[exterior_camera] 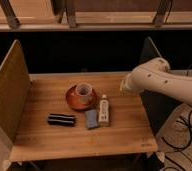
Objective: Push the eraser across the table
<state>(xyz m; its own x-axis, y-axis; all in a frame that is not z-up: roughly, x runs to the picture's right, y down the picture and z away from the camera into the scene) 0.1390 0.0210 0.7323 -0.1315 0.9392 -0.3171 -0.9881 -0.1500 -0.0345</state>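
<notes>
Small flat black striped eraser [61, 119] lies on the light wooden plank surface [44, 140], front-left of the round orange-brown saucer [72, 101]. The claw [124, 86] hangs right of the saucer, open or closed, cannot tell. Best come down low beside the eraser and push flat, avoiding the blue-grey block [91, 119] front-right of the saucer.

Dark recess [89, 52] behind, wooden ledge [104, 24] with slanted posts [9, 12] above, black cables [185, 131] on pale floor [171, 161]

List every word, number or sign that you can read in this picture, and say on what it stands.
No text can be read anywhere.
White bottle: any label is too blurred to read.
Eraser: only pale stripes, no letters.
Gripper, above the right rear part of the table: no marking visible.
</notes>
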